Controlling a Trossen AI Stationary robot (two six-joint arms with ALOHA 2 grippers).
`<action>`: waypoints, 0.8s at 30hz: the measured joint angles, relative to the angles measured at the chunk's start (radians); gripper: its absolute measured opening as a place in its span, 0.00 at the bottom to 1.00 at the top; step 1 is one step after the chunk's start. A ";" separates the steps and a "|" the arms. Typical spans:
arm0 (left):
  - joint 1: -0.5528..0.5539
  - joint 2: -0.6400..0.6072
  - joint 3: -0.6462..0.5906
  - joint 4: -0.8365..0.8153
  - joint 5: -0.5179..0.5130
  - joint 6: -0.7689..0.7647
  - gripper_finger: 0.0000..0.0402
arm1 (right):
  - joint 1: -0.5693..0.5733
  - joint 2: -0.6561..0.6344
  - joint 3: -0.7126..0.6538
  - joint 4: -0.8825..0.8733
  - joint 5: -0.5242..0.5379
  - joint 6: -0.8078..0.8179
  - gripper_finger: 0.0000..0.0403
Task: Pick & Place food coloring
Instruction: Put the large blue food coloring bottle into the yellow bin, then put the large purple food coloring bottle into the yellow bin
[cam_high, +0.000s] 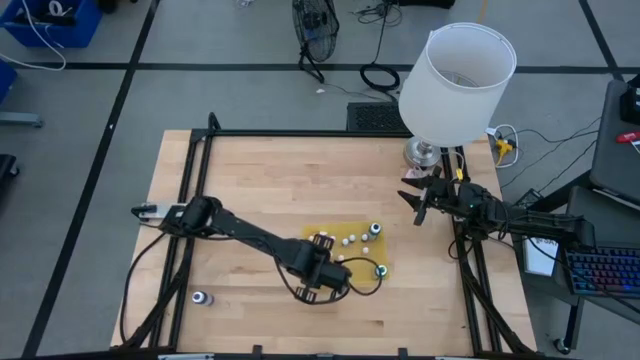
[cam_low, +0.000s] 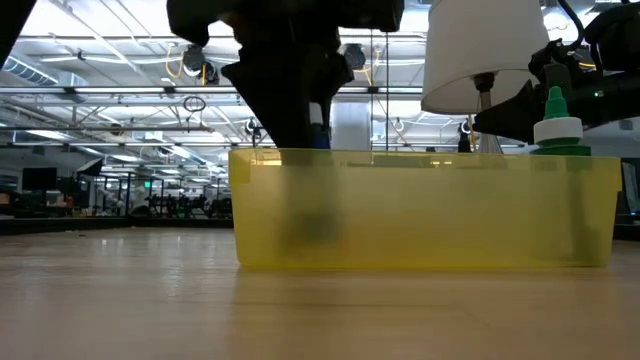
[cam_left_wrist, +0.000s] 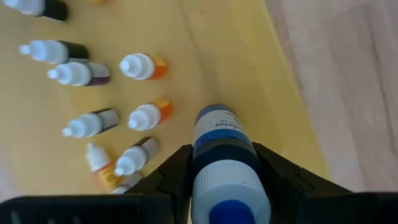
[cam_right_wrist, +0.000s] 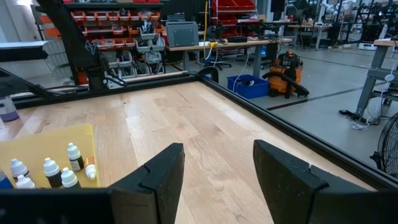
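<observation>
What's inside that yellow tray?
The yellow tray holds small dropper bottles, standing, white caps up. The left gripper, jaws shut on a blue-capped bottle, hides whatever lies beneath it.

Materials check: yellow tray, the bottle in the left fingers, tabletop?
Yellow tray: looks like translucent plastic, matte; the arm's dark shape shows blurred through its wall in the low view.
Blue bottle held in the left gripper: likely plastic, with a printed paper-like label and a ribbed white collar.
Tabletop: light wood, visible grain and plank seams, low sheen.
</observation>
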 joint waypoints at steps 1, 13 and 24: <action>0.004 0.000 -0.011 0.016 0.013 -0.001 0.35 | 0.000 0.000 0.000 0.000 0.000 0.000 0.45; 0.014 -0.002 -0.037 0.041 0.071 -0.022 0.55 | 0.000 0.000 0.000 0.000 0.000 0.000 0.45; 0.014 -0.015 0.131 -0.114 0.070 -0.070 0.76 | 0.000 0.000 0.000 0.000 0.000 0.000 0.45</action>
